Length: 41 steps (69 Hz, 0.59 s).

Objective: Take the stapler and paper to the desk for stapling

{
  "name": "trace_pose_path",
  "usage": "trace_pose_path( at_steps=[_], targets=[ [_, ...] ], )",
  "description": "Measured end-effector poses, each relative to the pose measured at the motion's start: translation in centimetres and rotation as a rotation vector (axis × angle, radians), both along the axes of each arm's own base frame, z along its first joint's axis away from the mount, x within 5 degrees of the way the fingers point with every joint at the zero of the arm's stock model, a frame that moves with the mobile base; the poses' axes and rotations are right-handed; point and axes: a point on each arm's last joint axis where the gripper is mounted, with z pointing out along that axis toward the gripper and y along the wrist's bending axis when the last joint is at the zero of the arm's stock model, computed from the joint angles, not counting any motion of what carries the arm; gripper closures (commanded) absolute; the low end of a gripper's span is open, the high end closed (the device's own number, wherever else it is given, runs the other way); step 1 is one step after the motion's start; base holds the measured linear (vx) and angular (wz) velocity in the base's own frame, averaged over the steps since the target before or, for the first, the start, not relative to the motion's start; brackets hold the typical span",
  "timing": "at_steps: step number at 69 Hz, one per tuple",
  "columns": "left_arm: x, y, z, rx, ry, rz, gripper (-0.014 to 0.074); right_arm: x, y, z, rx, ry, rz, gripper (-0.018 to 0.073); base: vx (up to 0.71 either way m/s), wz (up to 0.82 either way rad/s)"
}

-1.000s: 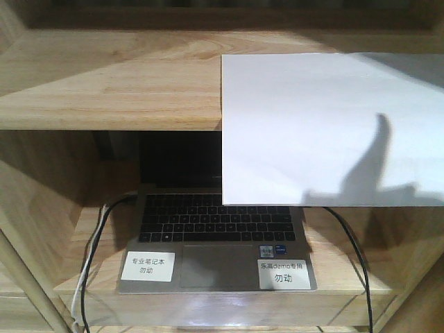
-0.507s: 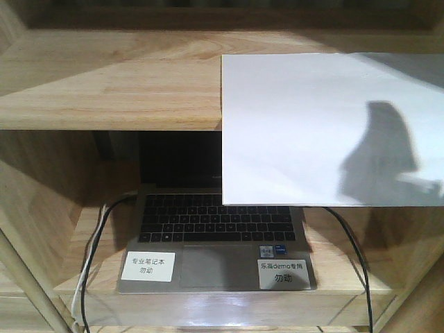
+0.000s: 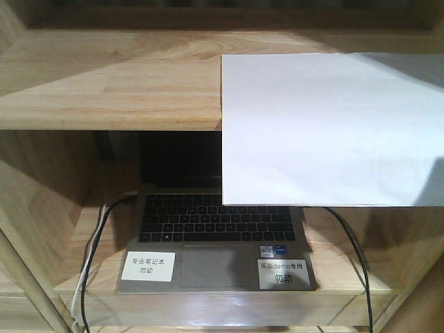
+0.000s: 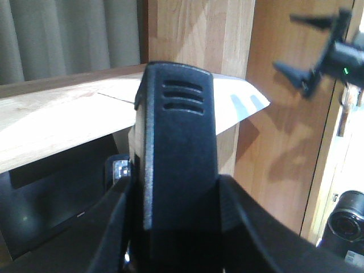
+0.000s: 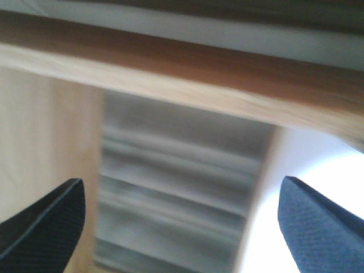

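- Front view: the paper (image 3: 326,128) is lying on the shelf (image 3: 111,83), its near edge overhanging the laptop (image 3: 215,236). The arm-shaped shadow that was crossing it a moment ago has moved to its right edge, and no gripper is showing.
- Left wrist view: the left gripper (image 4: 176,227) is apparently clamping the stapler (image 4: 176,142), while the right gripper (image 4: 286,41) is hovering spread beyond the paper's corner.
- Right wrist view: blurred, with the pads (image 5: 40,222) standing wide and empty. The paper pickup seems to be the step in hand; next, the spread fingers need lining up on the overhanging edge to pinch it.
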Motion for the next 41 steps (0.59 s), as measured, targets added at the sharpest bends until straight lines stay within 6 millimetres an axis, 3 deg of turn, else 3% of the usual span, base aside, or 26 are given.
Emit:
trace_pose_path(
  at_steps=[22, 41],
  targets=[
    [0.0, 0.0, 0.0, 0.0, 0.0, 0.0, 0.0603, -2.6, 0.9, -2.1, -0.044, 0.087, 0.302, -0.0068, 0.0, 0.0],
    [0.0, 0.0, 0.0, 0.0, 0.0, 0.0, 0.0603, -2.1, 1.7, -4.6, -0.081, 0.187, 0.507, -0.0034, 0.0, 0.0]
  ],
)
